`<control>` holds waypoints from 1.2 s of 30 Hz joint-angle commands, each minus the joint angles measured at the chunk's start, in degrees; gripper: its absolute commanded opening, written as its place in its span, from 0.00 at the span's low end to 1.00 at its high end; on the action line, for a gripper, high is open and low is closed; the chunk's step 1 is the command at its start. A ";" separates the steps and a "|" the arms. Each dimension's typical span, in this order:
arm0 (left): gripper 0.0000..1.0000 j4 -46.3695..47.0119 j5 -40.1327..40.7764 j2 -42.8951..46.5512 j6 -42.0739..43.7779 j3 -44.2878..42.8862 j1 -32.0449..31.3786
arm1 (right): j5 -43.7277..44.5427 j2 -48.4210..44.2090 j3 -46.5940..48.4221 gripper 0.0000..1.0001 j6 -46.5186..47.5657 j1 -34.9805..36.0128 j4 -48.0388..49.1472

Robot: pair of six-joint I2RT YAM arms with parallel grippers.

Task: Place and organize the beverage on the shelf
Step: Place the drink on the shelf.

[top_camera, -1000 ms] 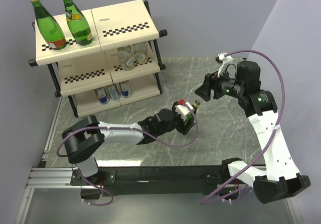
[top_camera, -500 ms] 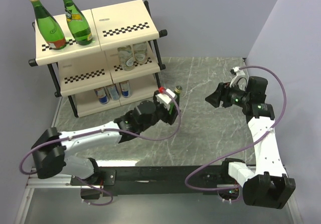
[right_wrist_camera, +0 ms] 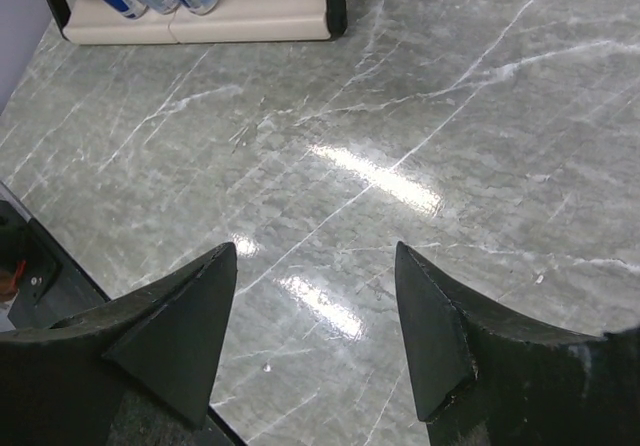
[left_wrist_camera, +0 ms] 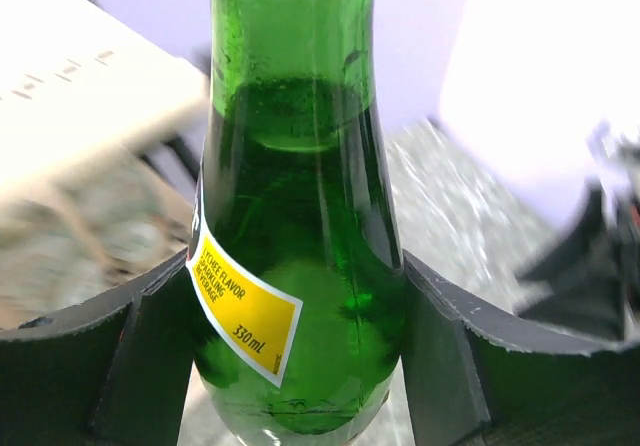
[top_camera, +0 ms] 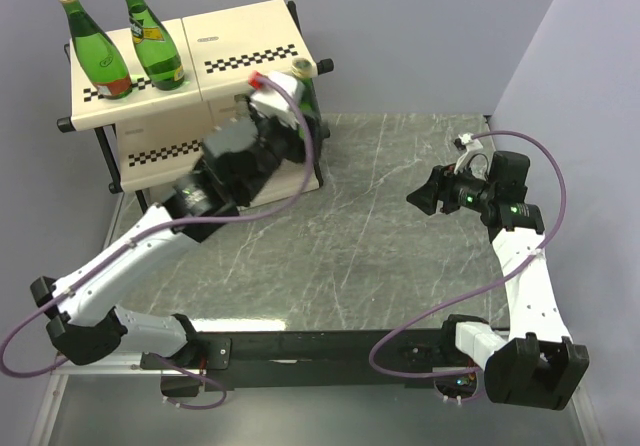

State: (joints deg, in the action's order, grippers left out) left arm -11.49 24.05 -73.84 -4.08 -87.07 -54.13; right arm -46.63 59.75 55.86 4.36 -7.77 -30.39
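So the left gripper (left_wrist_camera: 297, 316) was clamped on a green glass bottle (left_wrist_camera: 295, 186) with a yellow label, holding it upright by the right edge of the shelf (top_camera: 250, 38), at top-tier height. The right gripper (right_wrist_camera: 315, 306) hung over the marble table (right_wrist_camera: 450, 116), fingers apart, nothing between them.

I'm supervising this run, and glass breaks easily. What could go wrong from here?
The left tool grips the green bottle low on its body, so it might tilt or slip. It hangs by the top right corner of the shelf; its base could clip the panel rim. Set down too near that edge, it might topple.
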 commanded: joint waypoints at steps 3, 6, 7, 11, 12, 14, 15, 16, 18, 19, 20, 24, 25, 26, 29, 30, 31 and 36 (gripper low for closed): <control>0.00 0.06 4.16 -0.24 2.40 -14.16 4.99 | -1.88 -0.51 0.39 0.71 1.79 -0.32 0.86; 0.00 -0.38 4.77 -1.74 3.46 -18.12 7.45 | -1.53 -1.21 0.40 0.71 2.06 -0.23 0.86; 0.00 -0.55 4.86 -2.35 3.46 -19.18 7.98 | -1.53 -1.82 0.39 0.71 2.06 -0.23 0.95; 0.00 -0.56 6.61 -5.68 7.93 -24.28 10.44 | -1.62 -3.05 0.31 0.71 2.23 -0.23 0.95; 0.00 -0.21 6.97 -6.31 8.55 -26.12 10.97 | -1.62 -3.40 0.22 0.71 2.14 -0.31 0.95; 0.00 0.15 7.85 -8.15 10.13 -27.71 12.46 | -1.88 -3.67 0.22 0.71 2.23 -0.31 0.95; 0.00 0.32 7.76 -8.68 10.14 -29.11 13.16 | -1.97 -3.85 0.22 0.71 2.32 -0.32 0.86; 0.00 0.32 7.59 -9.64 10.05 -29.73 13.87 | -1.97 -3.93 0.22 0.71 2.32 -0.32 0.77; 0.00 0.76 7.50 -10.35 10.23 -31.14 15.63 | -2.06 -4.11 0.22 0.71 2.41 -0.32 0.77; 0.00 0.94 7.41 -10.62 10.05 -31.41 16.24 | -2.15 -4.20 0.13 0.71 2.41 -0.32 0.77; 0.00 1.20 7.41 -11.14 10.05 -31.84 17.55 | -2.32 -4.20 0.13 0.71 2.41 -0.32 0.77; 0.00 1.73 6.71 -12.55 9.44 -33.08 20.64 | -2.85 -4.02 0.22 0.71 2.58 -0.31 0.68; 0.01 1.38 6.27 -13.25 9.26 -33.60 21.16 | -2.85 -3.94 0.13 0.71 2.58 -0.32 0.69; 0.00 1.20 6.09 -13.52 9.00 -34.56 22.30 | -3.02 -3.94 0.13 0.71 2.58 -0.32 0.69; 0.00 0.41 4.96 -14.66 7.78 -35.80 24.76 | -3.11 -3.85 0.04 0.71 2.58 -0.32 0.60; 0.00 0.32 4.60 -14.75 7.42 -35.89 25.38 | -3.03 -3.76 0.04 0.71 2.67 -0.32 0.60; 0.00 0.32 4.08 -15.01 7.16 -35.89 25.91 | -3.03 -3.85 0.04 0.71 2.67 -0.23 0.68; 0.00 -0.12 1.88 -15.54 4.78 -35.19 29.60 | -2.94 -3.85 0.04 0.71 2.58 -0.23 0.69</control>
State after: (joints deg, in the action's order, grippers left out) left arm -20.25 28.49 -90.91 2.46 -118.21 -26.00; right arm -48.84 56.90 55.86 6.11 -7.77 -30.68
